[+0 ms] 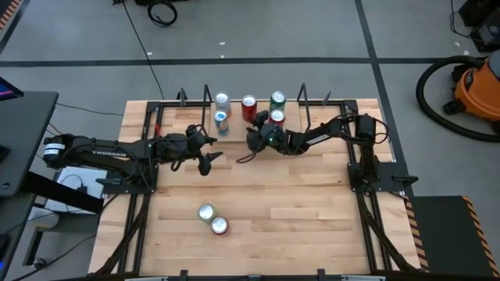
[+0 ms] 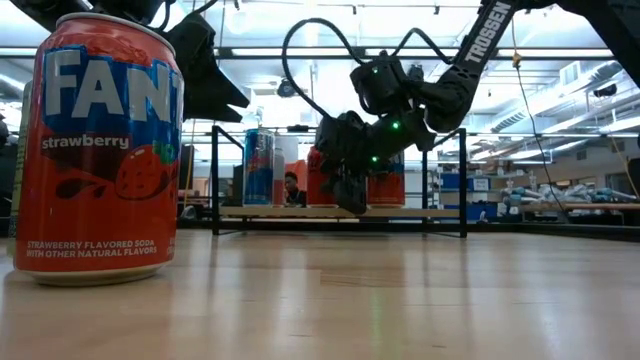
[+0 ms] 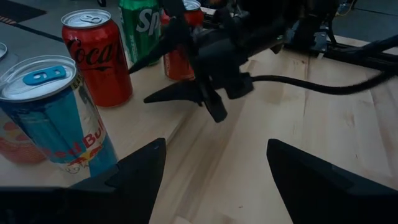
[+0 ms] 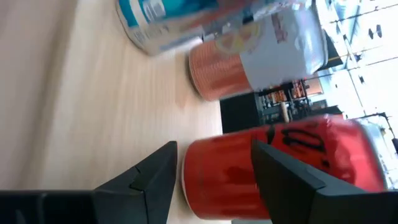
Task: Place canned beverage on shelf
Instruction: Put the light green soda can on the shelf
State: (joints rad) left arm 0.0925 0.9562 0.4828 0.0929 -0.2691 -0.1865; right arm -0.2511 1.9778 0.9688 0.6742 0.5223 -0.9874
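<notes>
Low light-wood shelf [image 1: 248, 125] at upper centre carries five upright cans. Two remain at lower centre: silver-topped can [image 1: 206, 212], red Fanta strawberry can [image 1: 219, 226]. Rigid, smooth, likely slippery; grip mid-wall. Left gripper [image 1: 205, 156] wide, empty; right gripper [image 1: 254, 140] half open, empty.

Grey floor [image 1: 297, 31] crossed by dark tape lines, an orange shop vacuum [image 1: 478, 87] parked at the far right. Past the counter [image 2: 400, 300], ceiling lights glow and a person [image 2: 291, 188] sits among workbenches.

left tool [image 1: 207, 153] empty, fingers well apart, right tool [image 1: 254, 140] half open, empty, arms reaching inward
</notes>
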